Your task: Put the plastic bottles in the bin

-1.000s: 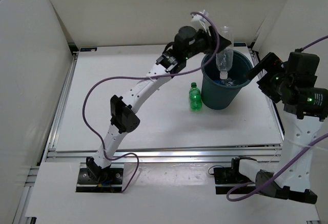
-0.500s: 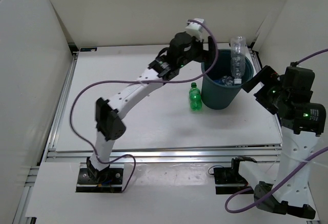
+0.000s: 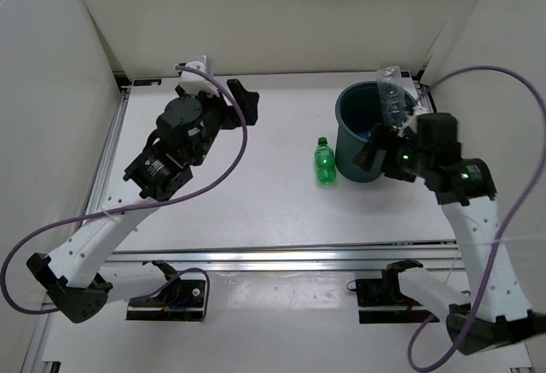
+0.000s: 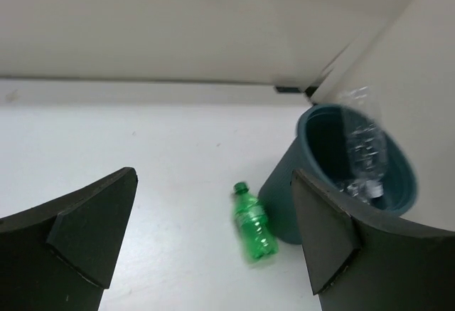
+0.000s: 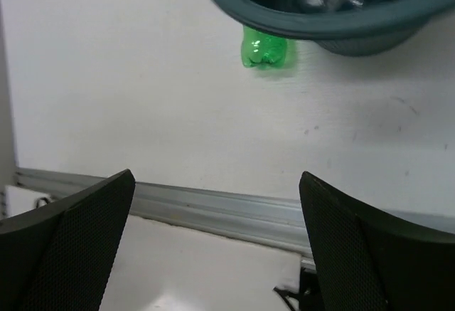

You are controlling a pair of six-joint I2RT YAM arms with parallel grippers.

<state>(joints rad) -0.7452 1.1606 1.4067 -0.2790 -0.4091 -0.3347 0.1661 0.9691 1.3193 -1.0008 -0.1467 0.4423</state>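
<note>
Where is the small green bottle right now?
In the overhead view the green bottle lies on the table, right of centre, just left of the teal bin, outside it.

Bin point(image 3: 350, 147): smooth dark teal plastic, dull sheen. Green bottle point(image 3: 325, 164): glossy translucent plastic. Long bottle point(image 3: 391, 91): clear, crinkly plastic. Tabletop point(image 3: 256, 185): white, matt, smooth. Front rail point(image 3: 281, 255): brushed metal. Right tool point(image 5: 217, 243) pads point(image 5: 78, 247): matt black, fine mesh texture.

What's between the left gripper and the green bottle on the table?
Nothing visible. Bare table runs from the open left gripper to the green bottle, which lies on its side beside the bin.
</note>
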